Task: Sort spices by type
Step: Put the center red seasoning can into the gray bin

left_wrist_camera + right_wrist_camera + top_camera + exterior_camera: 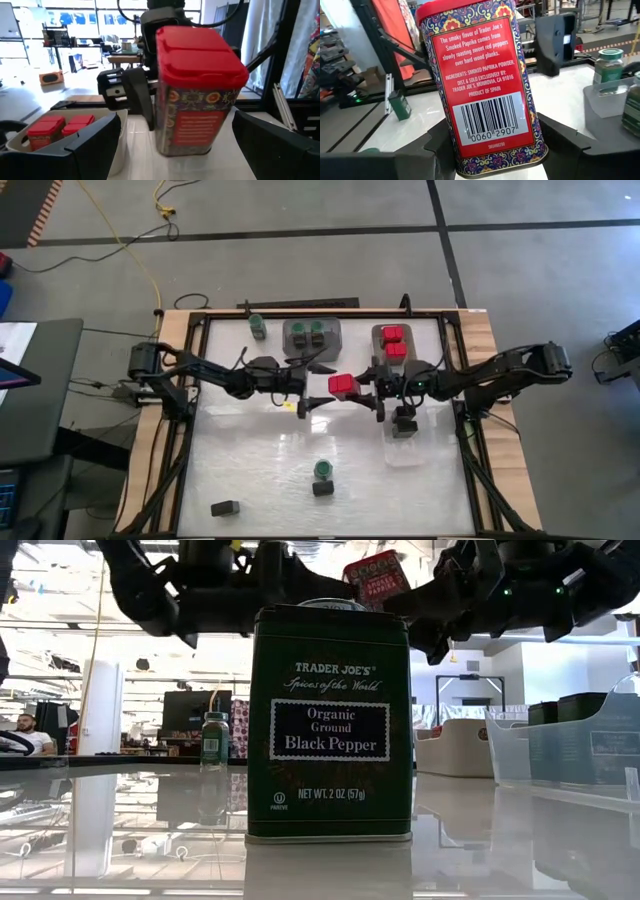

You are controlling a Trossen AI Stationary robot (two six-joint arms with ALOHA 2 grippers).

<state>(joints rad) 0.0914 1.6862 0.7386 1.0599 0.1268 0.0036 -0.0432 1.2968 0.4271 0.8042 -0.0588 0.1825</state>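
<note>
red-lidded paprika tin (485,95) upright in right gripper (372,387)

The black pepper tin (329,725) reads "Trader Joe's Organic Ground Black Pepper"; the paprika tin (482,90) reads "Smoked Paprika Powder".

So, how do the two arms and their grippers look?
Both arms are dark, nearly black, slim and jointed. The left gripper and the right gripper each have two dark, flat, angular fingers. Small green lights glow on the right arm.
</note>
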